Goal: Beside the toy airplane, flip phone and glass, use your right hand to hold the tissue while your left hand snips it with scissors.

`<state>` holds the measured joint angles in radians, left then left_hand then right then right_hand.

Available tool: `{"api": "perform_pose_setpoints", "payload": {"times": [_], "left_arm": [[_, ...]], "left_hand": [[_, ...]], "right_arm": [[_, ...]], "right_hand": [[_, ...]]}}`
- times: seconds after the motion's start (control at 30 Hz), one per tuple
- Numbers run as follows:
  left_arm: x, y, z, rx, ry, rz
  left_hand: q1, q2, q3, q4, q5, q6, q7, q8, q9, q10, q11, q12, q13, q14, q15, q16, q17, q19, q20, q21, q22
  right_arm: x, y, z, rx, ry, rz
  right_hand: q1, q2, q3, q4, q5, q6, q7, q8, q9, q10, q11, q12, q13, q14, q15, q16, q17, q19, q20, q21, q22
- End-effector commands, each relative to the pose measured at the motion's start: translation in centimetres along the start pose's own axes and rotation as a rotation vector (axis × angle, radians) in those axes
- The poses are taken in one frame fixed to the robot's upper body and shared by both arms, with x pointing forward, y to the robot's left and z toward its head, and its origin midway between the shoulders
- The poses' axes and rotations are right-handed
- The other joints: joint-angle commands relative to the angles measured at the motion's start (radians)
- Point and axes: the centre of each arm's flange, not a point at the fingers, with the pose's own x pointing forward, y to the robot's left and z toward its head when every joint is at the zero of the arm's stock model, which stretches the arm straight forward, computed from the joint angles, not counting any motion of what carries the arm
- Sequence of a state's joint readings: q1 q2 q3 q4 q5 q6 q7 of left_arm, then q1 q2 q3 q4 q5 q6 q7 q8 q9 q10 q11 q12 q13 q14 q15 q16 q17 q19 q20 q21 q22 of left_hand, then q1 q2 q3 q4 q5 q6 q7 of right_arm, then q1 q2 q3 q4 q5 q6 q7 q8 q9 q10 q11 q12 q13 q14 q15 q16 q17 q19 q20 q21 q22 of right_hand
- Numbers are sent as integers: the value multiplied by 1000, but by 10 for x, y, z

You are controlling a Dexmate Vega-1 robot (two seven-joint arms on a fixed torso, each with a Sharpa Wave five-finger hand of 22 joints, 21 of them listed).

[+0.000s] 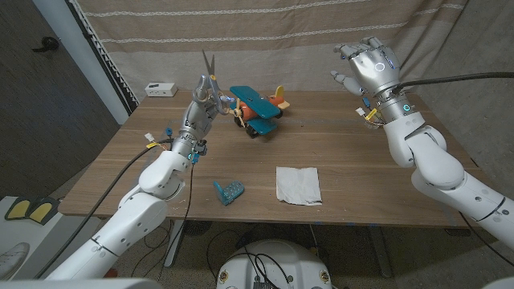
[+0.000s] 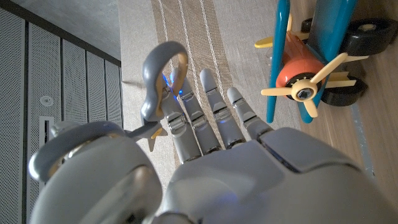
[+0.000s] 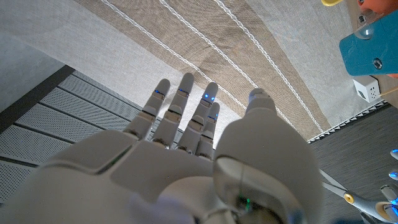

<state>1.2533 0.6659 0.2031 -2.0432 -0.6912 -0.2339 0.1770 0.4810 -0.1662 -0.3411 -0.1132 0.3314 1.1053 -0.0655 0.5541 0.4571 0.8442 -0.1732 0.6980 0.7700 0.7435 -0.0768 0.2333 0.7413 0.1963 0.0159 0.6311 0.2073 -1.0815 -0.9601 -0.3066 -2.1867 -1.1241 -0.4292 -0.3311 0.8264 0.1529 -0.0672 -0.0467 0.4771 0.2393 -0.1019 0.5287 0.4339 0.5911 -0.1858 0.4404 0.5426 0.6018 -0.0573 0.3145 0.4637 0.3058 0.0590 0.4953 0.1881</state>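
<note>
Tissue (image 1: 298, 185) white, flat, creased | L robot hand (image 1: 206, 95) holds scissors (image 1: 210, 74)

Lab: curtain backdrop (image 1: 265, 32), cabled robot.

White tissue (image 1: 298, 185), teal-and-orange toy airplane (image 1: 257, 110), grey-handled scissors (image 1: 208, 79), beige curtain (image 1: 265, 32) with white stripes.
</note>
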Motion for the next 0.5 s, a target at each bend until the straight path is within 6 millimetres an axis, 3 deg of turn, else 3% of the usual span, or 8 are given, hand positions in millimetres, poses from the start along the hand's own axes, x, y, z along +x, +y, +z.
{"api": "perform_pose_setpoints", "payload": {"times": [0.03,0.5], "left_arm": [[-5,5,8,38,15,-6],[-7,15,6,125,103,-33]], "left_hand": [[7,8,1,-5,6,-4,20,2,1,43,-39,29,92,12,-140,3,-1,7,2,-2,1],[9,11,1,-4,12,-4,22,4,10,40,-39,37,101,6,-140,-1,-2,7,4,-7,2]], "right_arm": [[0,1,1,2,4,-2],[-2,-2,1,-6,13,-8]], "right_hand": [[-4,1,-9,0,7,8,-1,-4,2,-4,-2,4,1,-6,-168,6,-1,6,1,-3,4],[-5,1,-10,-1,8,8,-1,-7,4,-6,-3,4,0,-6,-167,8,-1,7,2,-6,4]]}}
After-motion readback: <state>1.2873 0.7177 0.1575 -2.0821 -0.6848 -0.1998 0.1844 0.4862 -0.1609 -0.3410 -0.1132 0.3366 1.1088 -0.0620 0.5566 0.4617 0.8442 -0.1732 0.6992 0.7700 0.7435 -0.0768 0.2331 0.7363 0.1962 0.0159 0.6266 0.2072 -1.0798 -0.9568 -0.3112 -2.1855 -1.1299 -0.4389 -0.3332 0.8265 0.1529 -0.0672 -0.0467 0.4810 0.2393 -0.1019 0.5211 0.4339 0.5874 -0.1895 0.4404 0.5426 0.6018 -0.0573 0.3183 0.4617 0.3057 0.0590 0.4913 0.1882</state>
